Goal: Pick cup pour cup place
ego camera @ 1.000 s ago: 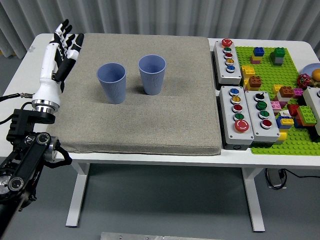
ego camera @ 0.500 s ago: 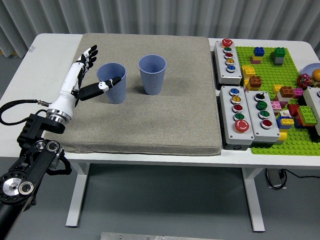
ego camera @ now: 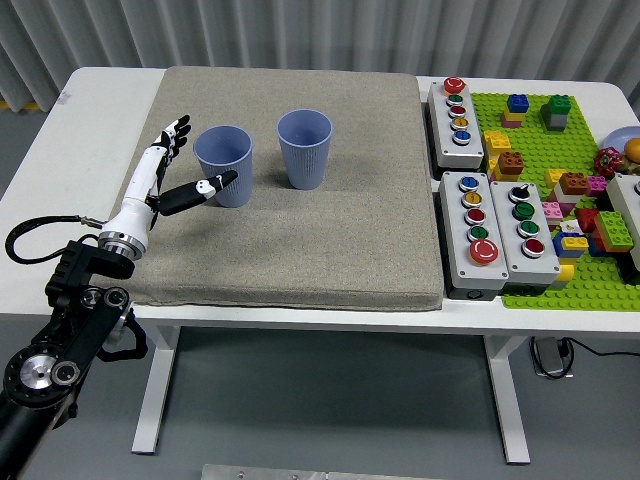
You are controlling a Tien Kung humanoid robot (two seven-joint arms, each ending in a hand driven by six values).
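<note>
Two blue ribbed cups stand upright on the grey mat [ego camera: 300,250]: the left cup [ego camera: 225,165] and the right cup [ego camera: 304,148], a little apart. My left hand [ego camera: 185,165] is just left of the left cup, fingers spread and pointing away, thumb stretched toward the cup's lower front. The hand looks open around the cup's left side, not closed on it. The right hand is out of view.
To the right of the mat sit three grey button boxes [ego camera: 455,110], [ego camera: 474,232], [ego camera: 527,230]. Beyond them lies a green baseplate [ego camera: 560,280] with several coloured bricks. The white table's left strip [ego camera: 60,160] is bare.
My left hand came in from the mat's far left corner to beside the left cup, then settled slightly lower and nearer. Both cups stayed put.
</note>
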